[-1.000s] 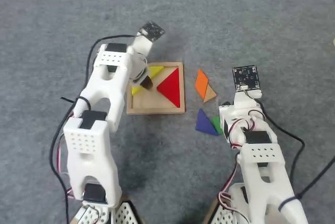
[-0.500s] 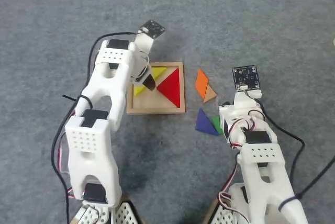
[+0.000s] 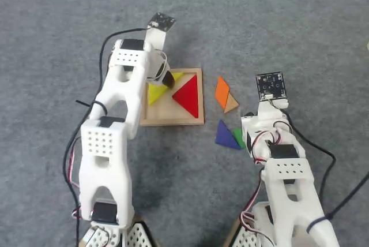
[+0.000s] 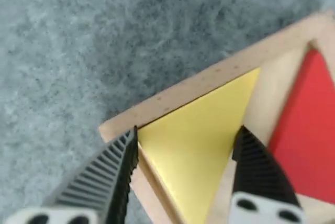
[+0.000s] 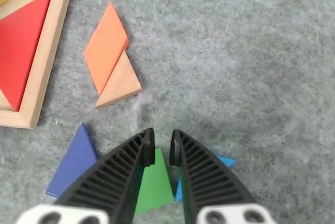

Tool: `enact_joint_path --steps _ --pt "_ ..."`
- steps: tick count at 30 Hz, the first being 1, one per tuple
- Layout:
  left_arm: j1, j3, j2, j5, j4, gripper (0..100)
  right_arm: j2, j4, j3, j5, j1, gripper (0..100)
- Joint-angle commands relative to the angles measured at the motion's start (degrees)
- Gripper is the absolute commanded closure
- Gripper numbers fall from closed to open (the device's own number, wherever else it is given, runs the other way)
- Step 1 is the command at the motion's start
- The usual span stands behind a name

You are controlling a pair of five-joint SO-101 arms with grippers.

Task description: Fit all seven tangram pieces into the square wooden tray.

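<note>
Grey carpet surface (image 3: 52, 51): left hand (image 4: 187, 136) spread astride yellow triangle (image 4: 204, 106) in wooden tray (image 4: 172, 97); closing could snag rim, tilting piece.

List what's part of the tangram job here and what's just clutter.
Job: wooden tray, yellow triangle, red triangle, orange parallelogram, tan triangle, blue triangle, green square, light-blue piece.
Not job: grey carpet, black cables.
</note>
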Motion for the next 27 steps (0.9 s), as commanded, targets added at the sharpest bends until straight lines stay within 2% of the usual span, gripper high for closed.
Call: enact_joint_path --steps 1,9,20,27 --pt "0.0 -9.6 5.1 0.4 5.1 72 -1.4 -1.0 -0.4 0.6 -0.4 93.3" --pt "1.0 -32.0 16.3 -4.3 27.1 73 -1.4 -1.1 -0.4 0.6 -0.4 93.3" --pt "2.2 -28.8 16.9 -4.7 27.2 73 -1.4 -1.1 -0.4 0.6 -0.3 93.3" --pt "2.5 -27.9 16.6 -6.3 27.2 86 -1.4 -1.1 -0.4 0.6 -0.3 93.3"
